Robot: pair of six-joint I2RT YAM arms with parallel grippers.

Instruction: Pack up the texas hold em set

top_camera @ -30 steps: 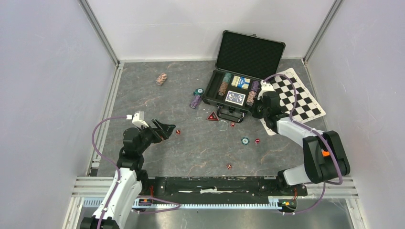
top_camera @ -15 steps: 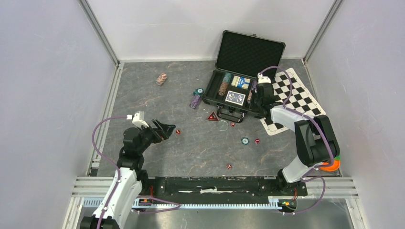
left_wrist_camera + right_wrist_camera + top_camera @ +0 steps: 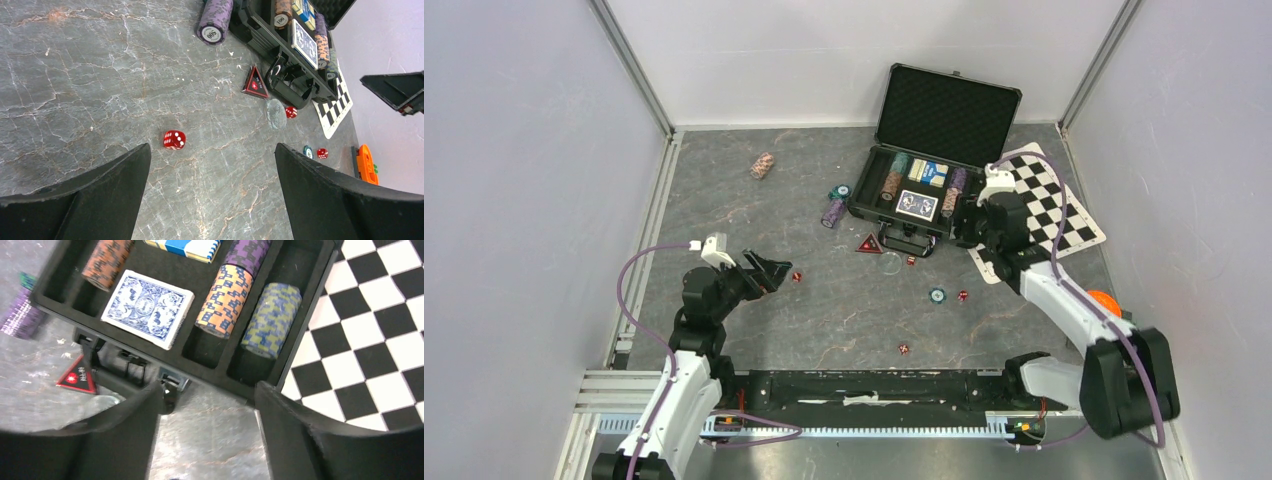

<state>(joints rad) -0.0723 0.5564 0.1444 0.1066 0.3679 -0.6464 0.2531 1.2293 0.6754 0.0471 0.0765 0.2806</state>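
Inside the open case [image 3: 946, 112] at the far side of the table [image 3: 724, 200] sat chip stacks [image 3: 272, 320] and card decks [image 3: 147, 307], while loose chips [image 3: 834, 212], dice [image 3: 174, 139] and marker [image 3: 254, 82] lay outside; left gripper [image 3: 212, 150] and right gripper [image 3: 207, 390] gaped empty.

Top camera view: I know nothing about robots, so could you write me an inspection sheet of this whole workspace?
Surface: grey marbled table.
Job's things: black case open, holding chip stacks and a card deck. Loose on the table: purple chip stack, pinkish stack, single chip, four red dice, red triangular marker.
Clutter: checkered mat beside the case; orange object behind the right arm; clear disc.
Grippers: left gripper open, a die just ahead; right gripper open and empty at the case's front edge.
Cables: purple cables loop along both arms.
Surroundings: plain walls, metal frame posts; black panel, toothed rail and wiring along the near edge.
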